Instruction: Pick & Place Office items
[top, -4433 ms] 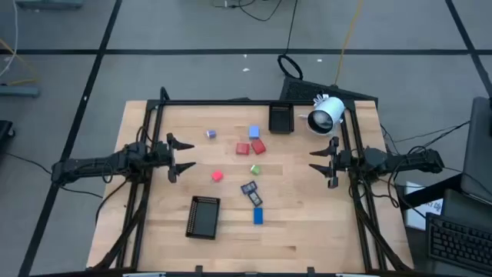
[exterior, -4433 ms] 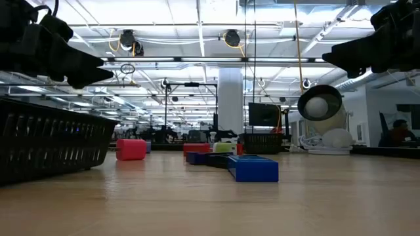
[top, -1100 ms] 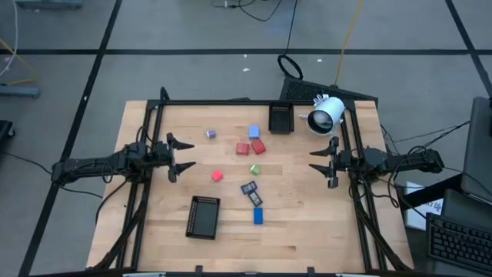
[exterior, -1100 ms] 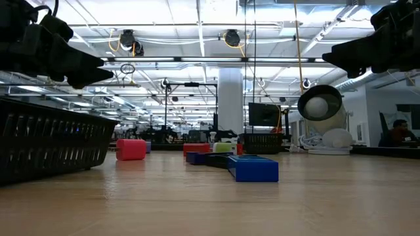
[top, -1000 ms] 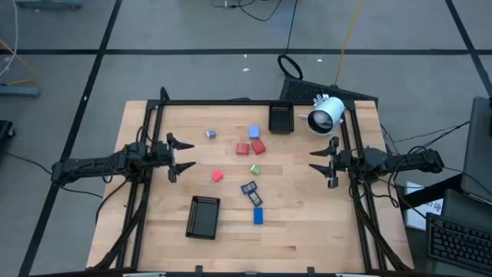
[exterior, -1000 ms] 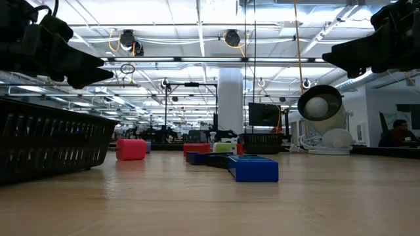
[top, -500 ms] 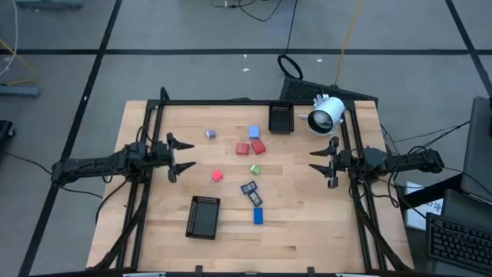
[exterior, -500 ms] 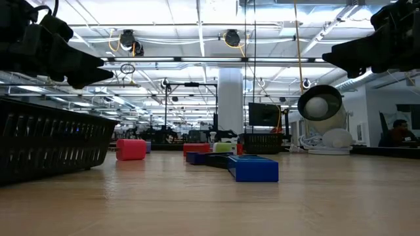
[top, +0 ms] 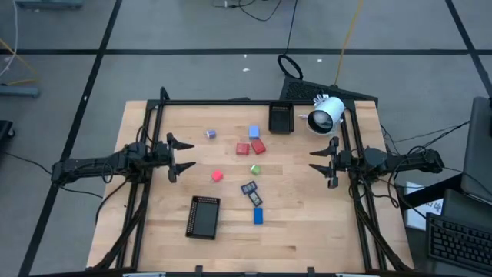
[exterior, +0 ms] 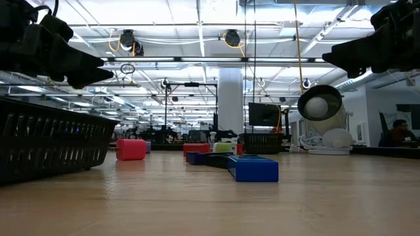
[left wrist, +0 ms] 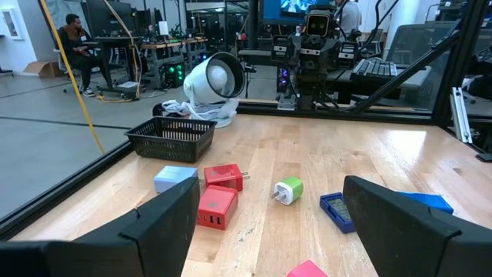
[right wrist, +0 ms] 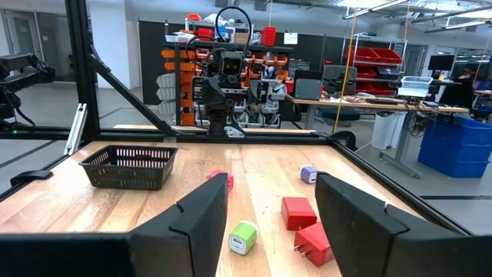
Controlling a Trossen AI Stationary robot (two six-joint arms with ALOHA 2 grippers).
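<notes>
The office items lie loose on the wooden table's middle: a purple piece (top: 211, 134), a light-blue block (top: 254, 132), two red blocks (top: 243, 148) (top: 257, 145), a green one (top: 255, 169), a pink one (top: 217, 175), a dark flat rectangle (top: 248, 187) and blue flat ones (top: 258, 216). My left gripper (top: 189, 155) hovers open at the table's left side, pointing level at them. At the right side my right gripper (top: 313, 159) also stands open, facing the items. In the left wrist view the red blocks (left wrist: 217, 206) and the green one (left wrist: 289, 190) show between my fingers, apart from them.
One black mesh tray (top: 204, 217) sits near the front left, another (top: 280, 118) at the far edge. A white cylindrical device (top: 327, 114) stands at the far right corner. Black frame rails (top: 146, 146) run along both table sides. People sit at desks in the room beyond.
</notes>
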